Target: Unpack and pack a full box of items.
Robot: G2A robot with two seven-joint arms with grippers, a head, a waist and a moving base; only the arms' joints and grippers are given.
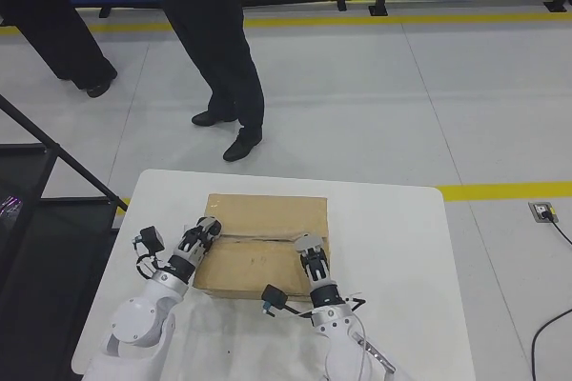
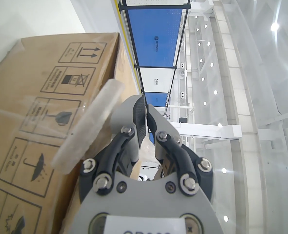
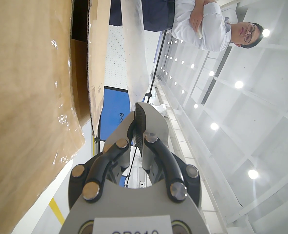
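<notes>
A brown cardboard box [image 1: 267, 214] lies on the white table [image 1: 391, 276] with its top flaps folded over. The near flap [image 1: 253, 262] meets the far one at a seam. My left gripper [image 1: 207, 231] is at the box's left side, its jaws shut [image 2: 146, 110] beside the printed side wall [image 2: 49, 93]. A strip of clear packing tape lies against its box-side finger. My right gripper [image 1: 310, 251] rests at the near flap's right end, shut [image 3: 139, 113]. Clear packing tape [image 3: 134, 44] reaches its tips. A dark gap [image 3: 79, 20] shows under a flap [image 3: 96, 49].
A black frame [image 1: 38, 171] with dark netting stands close to the table's left edge. Bare table surface lies to the right of the box and in front of it. A cable [image 1: 562, 276] runs on the floor at the right.
</notes>
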